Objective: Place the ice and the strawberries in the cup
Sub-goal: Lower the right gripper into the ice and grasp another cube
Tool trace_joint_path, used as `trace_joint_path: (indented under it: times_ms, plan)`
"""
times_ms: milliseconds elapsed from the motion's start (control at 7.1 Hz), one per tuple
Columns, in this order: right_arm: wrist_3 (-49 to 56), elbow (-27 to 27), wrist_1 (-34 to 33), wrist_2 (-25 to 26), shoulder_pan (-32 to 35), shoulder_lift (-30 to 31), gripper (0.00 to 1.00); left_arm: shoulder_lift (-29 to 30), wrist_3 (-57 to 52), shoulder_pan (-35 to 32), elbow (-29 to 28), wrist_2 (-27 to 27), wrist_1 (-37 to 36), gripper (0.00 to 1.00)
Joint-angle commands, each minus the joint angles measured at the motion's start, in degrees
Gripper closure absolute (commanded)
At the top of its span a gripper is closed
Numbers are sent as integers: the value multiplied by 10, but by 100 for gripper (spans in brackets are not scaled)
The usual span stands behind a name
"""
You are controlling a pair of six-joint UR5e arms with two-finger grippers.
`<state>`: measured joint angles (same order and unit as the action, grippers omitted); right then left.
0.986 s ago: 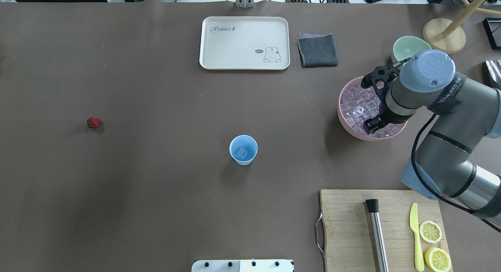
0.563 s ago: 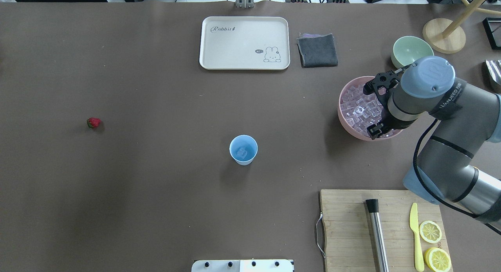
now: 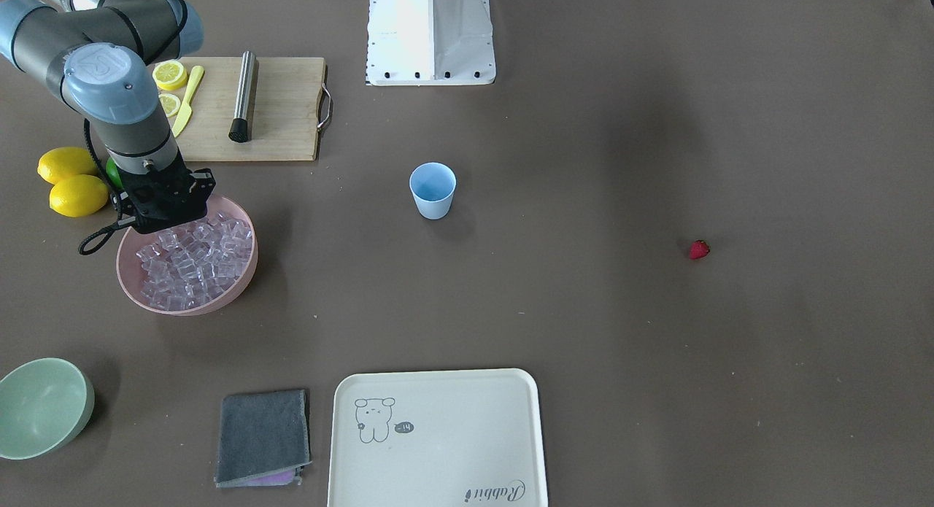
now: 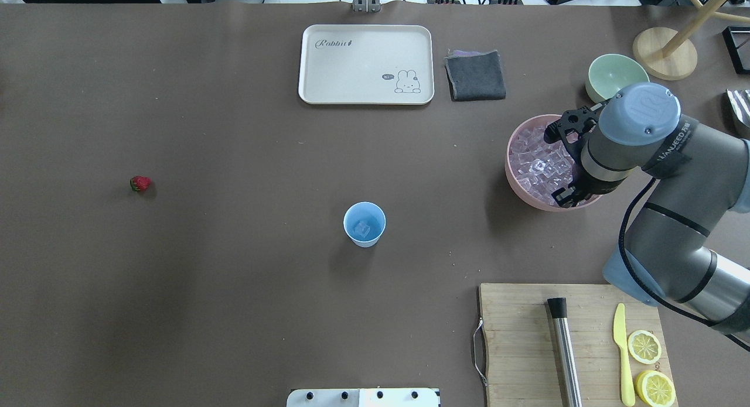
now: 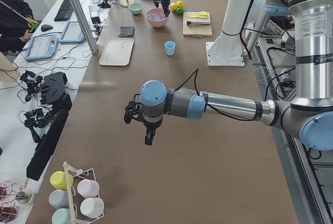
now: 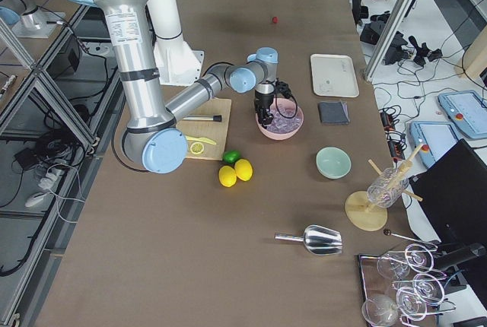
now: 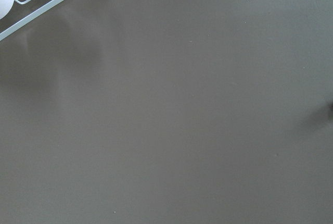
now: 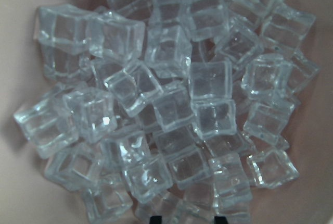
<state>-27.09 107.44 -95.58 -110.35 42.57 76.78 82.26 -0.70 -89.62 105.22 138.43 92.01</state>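
R gripper [image 3: 162,217] in front view: points down at the robot-side edge of pink bowl [image 3: 219,299], tips low by the ice [image 3: 193,262]. Cup [image 3: 433,190] upright mid-table, well apart from bowl. Strawberry [image 3: 699,249] lies on bare table, far off on cup's other side.

Overhead: R gripper [image 4: 563,161] over pink bowl [image 4: 512,173], fingers closing over ice [image 4: 536,161]. Cup [image 4: 364,224] has one cube inside. Strawberry [image 4: 140,183] far on robot's left, alone.

Ext left: L gripper [image 5: 145,133] hangs above bare table [image 5: 208,172], well apart from cup [image 5: 169,48] and pink bowl [image 5: 157,18]; spread or together, can't tell.

Ext right: R gripper [image 6: 266,114] down at pink bowl [image 6: 278,133]; strawberry [image 6: 274,18] a tiny red dot at far end.

L wrist: only table cover [image 7: 171,109], plus corner of a white wire rack [image 7: 36,5].

R wrist: ice [image 8: 208,78] fills frame; two dark fingertips [image 8: 156,219] at bottom edge, apart. Can't tell if a cube sits between them.
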Motion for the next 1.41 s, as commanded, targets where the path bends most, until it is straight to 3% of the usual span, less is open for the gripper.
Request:
trace_joint_path:
  times_ms: [0,282,563,845,1268]
  plan:
    - [2,0,-1,-2,4,-3,100,-2,0,0,1,0,0,3]
    - [5,1,-2,-3,12,-5,100,-3,0,0,2,0,0,3]
    - [15,46,-84,-14,22,-28,100,-3,0,-1,3,0,0,3]
    - [6,72,-157,-55,29,-99,100,-3,0,-1,3,0,0,3]
    - [-158,32,-142,-100,-18,-227,100,-3,-1,-1,3,0,0,3]
